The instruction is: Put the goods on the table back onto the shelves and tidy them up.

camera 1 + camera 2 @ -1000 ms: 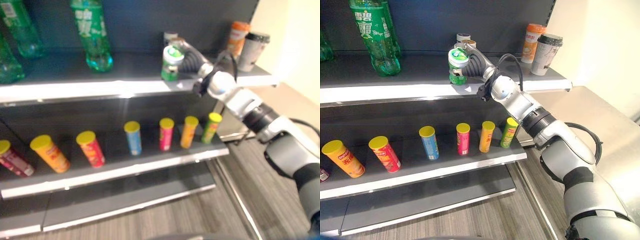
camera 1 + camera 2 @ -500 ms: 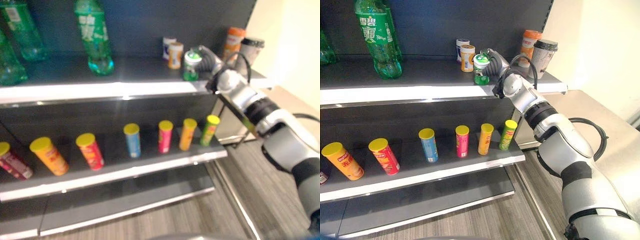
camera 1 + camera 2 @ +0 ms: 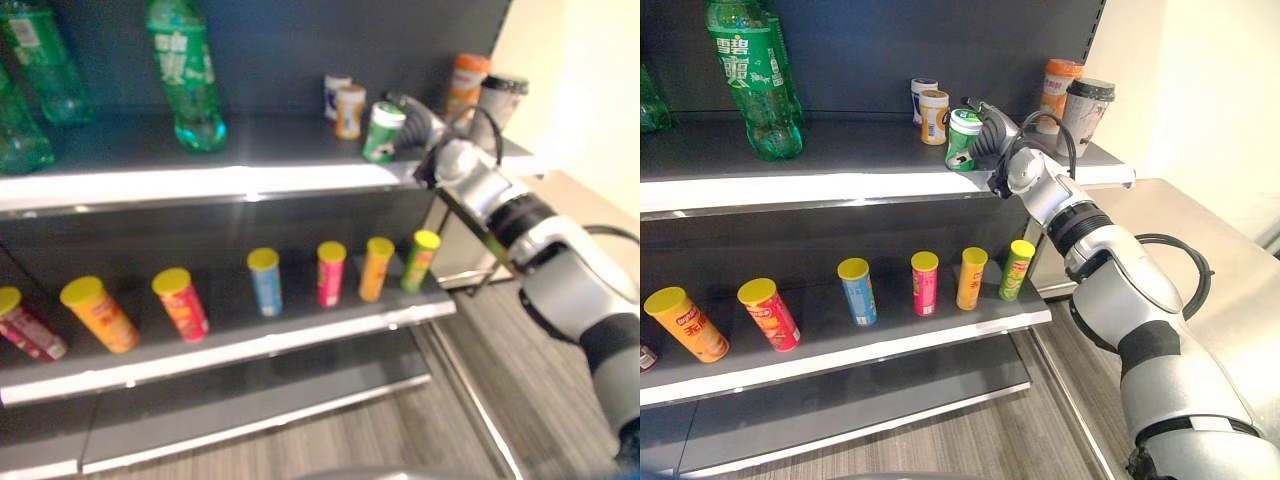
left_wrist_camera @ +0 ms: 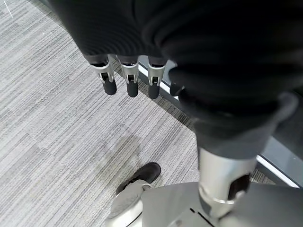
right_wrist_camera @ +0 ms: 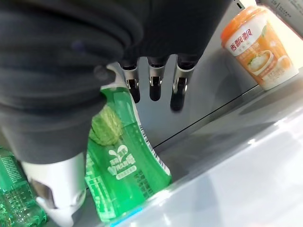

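Note:
A green cup with a white lid (image 3: 961,140) stands tilted on the top shelf (image 3: 840,182), its lid leaning toward my right hand (image 3: 992,141). In the right wrist view the cup (image 5: 123,175) rests against the palm beside the thumb, while the fingers (image 5: 151,82) reach straight past it toward the shelf's back wall. That hand is open. My left hand (image 4: 130,80) hangs open over the grey floor and holds nothing.
A blue-and-white cup (image 3: 924,98) and a tan cup (image 3: 934,116) stand just behind the green cup. An orange cup (image 3: 1058,90) and a dark-lidded cup (image 3: 1086,112) stand at the shelf's right end, green bottles (image 3: 750,80) at its left. Several tubes (image 3: 925,283) line the lower shelf. A steel table (image 3: 1210,250) lies on the right.
My right hand carried the green cup to the right along the top shelf and set it down. The fingers have since straightened, and the cup now leans instead of standing upright.

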Controlling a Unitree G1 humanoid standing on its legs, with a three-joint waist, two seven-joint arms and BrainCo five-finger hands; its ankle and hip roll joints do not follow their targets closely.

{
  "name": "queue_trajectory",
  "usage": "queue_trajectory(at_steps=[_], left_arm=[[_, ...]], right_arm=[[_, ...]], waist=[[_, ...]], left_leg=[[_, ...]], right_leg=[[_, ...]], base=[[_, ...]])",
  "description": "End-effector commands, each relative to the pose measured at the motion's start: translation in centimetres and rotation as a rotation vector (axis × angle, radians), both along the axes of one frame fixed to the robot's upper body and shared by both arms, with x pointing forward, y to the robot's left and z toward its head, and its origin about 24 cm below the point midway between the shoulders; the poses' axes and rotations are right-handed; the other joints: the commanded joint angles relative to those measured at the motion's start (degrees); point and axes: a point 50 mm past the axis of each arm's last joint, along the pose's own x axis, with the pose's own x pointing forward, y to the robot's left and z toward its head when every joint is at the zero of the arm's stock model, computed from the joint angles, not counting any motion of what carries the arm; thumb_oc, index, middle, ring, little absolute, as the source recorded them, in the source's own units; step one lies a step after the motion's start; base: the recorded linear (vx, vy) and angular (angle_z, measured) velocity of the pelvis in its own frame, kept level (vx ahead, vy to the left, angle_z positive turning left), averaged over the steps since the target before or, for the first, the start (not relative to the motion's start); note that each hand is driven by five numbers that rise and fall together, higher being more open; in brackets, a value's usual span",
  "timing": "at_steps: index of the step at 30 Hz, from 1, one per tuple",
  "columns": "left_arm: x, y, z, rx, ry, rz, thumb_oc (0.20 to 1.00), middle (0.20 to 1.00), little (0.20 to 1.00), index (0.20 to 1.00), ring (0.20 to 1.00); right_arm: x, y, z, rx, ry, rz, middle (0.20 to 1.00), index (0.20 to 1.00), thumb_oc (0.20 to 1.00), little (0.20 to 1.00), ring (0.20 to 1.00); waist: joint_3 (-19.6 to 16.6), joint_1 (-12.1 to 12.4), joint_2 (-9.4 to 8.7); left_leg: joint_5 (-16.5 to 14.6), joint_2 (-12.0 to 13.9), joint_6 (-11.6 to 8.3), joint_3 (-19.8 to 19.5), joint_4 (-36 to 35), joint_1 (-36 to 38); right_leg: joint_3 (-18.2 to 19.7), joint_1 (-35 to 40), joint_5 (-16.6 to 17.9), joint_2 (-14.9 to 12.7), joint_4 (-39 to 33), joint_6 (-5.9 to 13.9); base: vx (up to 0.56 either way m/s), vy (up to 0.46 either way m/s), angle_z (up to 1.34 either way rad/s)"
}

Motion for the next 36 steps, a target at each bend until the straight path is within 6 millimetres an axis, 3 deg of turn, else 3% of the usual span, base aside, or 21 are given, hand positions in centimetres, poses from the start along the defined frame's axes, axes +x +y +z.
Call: queue_trajectory(at_steps=[1,11,20,36], left_arm=[[1.4,-2.9,-0.6,-0.103,0.001,-0.032,1.000,1.000,1.000,1.000,1.000],[1.3,-2.8,-0.6,-0.101,0.004,-0.020,1.000,1.000,1.000,1.000,1.000],[1.9,-2.7,-0.5,-0.097,-0.008,-0.035,1.000,1.000,1.000,1.000,1.000],[2.4,-2.2,-0.4,-0.077,-0.016,-0.044,1.000,1.000,1.000,1.000,1.000]], right_arm=[[0.2,-1.1,4.5,0.020,-0.095,-0.042,1.000,1.000,1.000,1.000,1.000],[0.2,-0.7,4.7,0.011,-0.099,-0.032,1.000,1.000,1.000,1.000,1.000],[0.1,1.7,4.1,-0.024,-0.094,0.012,1.000,1.000,1.000,1.000,1.000],[0.2,3.2,2.8,-0.020,-0.065,0.016,1.000,1.000,1.000,1.000,1.000]], waist=[[2.82,0.66,-0.74],[2.77,0.38,-0.59],[2.66,0.44,-0.57],[2.90,1.64,-0.64]], left_leg=[[-0.86,3.49,-3.00,-1.19,0.06,-1.44],[-0.97,3.43,-2.99,-0.96,0.06,-1.26],[-1.14,3.41,-2.88,-0.79,0.06,-1.10],[-1.21,3.11,-2.55,-1.18,0.06,-1.22]], right_leg=[[1.98,5.00,-6.70,-2.95,0.12,5.21],[2.10,5.08,-6.68,-3.02,0.12,5.22],[2.31,4.93,-6.62,-3.10,0.12,5.23],[1.93,4.95,-6.35,-3.63,0.12,5.38]], base=[[0.00,0.000,0.00],[0.00,0.003,0.02],[0.00,0.000,0.00],[0.00,0.000,0.00]])
